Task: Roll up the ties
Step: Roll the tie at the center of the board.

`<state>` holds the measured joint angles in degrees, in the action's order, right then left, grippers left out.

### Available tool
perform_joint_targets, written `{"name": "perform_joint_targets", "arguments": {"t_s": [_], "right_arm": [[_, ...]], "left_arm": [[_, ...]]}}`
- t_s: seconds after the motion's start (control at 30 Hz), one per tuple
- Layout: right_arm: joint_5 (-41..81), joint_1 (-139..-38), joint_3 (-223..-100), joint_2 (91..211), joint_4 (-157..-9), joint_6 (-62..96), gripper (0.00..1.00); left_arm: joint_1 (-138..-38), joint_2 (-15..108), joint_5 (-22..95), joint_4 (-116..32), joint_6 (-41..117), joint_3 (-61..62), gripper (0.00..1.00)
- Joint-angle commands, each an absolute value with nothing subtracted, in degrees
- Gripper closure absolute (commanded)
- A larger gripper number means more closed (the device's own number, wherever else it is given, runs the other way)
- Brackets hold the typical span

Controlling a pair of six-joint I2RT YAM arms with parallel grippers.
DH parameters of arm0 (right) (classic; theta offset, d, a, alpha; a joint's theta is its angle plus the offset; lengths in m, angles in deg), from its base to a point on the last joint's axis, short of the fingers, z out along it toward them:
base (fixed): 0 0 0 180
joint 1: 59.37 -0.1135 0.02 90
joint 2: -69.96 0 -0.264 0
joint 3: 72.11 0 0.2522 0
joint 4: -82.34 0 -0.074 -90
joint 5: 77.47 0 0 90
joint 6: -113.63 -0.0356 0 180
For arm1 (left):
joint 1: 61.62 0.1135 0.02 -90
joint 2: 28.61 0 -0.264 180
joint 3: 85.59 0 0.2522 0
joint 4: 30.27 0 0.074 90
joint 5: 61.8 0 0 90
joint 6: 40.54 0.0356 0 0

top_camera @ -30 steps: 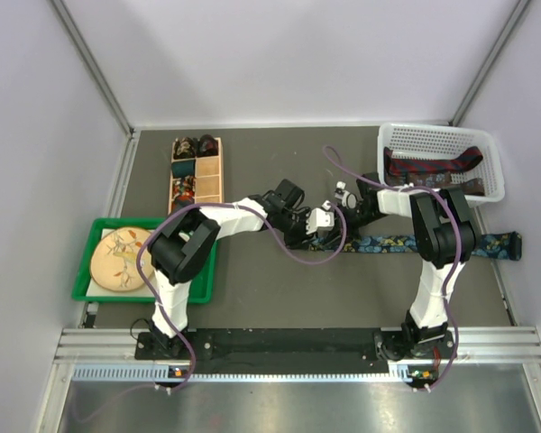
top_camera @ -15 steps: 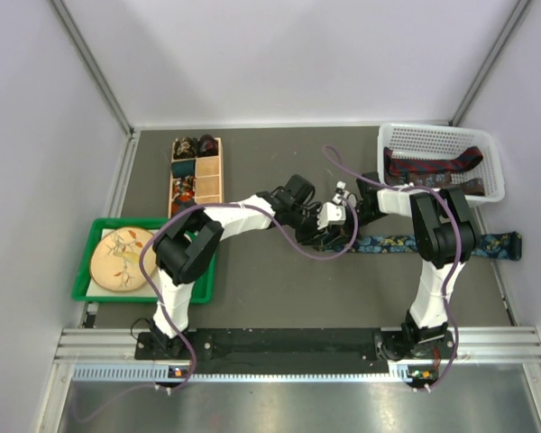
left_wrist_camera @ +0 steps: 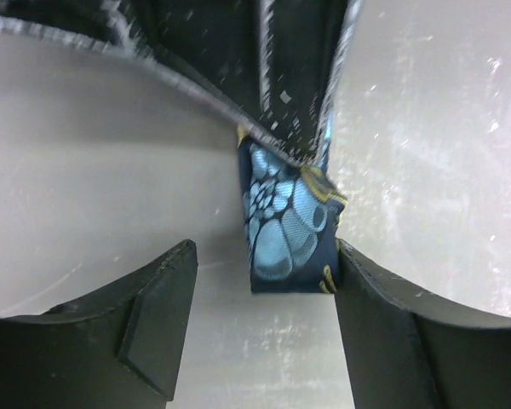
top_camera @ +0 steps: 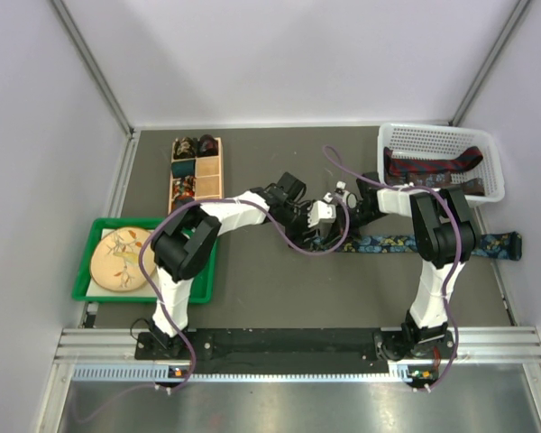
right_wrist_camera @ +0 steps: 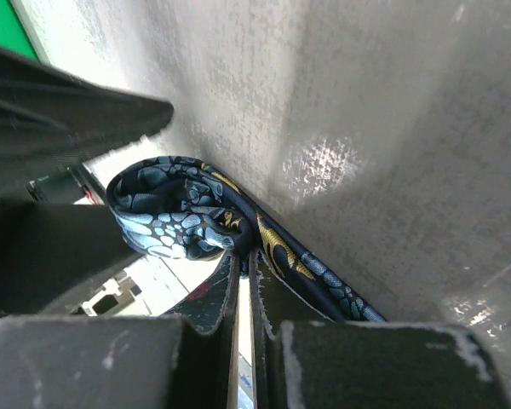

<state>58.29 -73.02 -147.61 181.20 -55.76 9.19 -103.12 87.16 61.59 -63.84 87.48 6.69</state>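
Rolled end of floral tie (left_wrist_camera: 281, 230) inside gap of released left pincer (left_wrist_camera: 262, 256), nearer one side; coil right at tip of clenched right pincer (right_wrist_camera: 243, 257).

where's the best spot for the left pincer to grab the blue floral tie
Probably the coiled end, from above, a finger on each side edge: it is narrow, sits inside the open left pincer, and the rest of the tie trails flat away.
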Motion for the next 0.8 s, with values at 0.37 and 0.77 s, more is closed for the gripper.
{"name": "perform_joint_targets", "arguments": {"t_s": [0.37, 0.77], "right_arm": [[51.8, -73.0, -148.1, 182.7, -55.7, 11.3, 1.00], [52.1, -72.9, -148.0, 182.8, -55.8, 11.8, 1.00]], "left_arm": [[-105.6, 87.6, 61.9, -61.2, 86.6, 7.6, 0.24], [-105.6, 89.8, 56.4, -64.1, 91.4, 7.2, 0.39]]}}
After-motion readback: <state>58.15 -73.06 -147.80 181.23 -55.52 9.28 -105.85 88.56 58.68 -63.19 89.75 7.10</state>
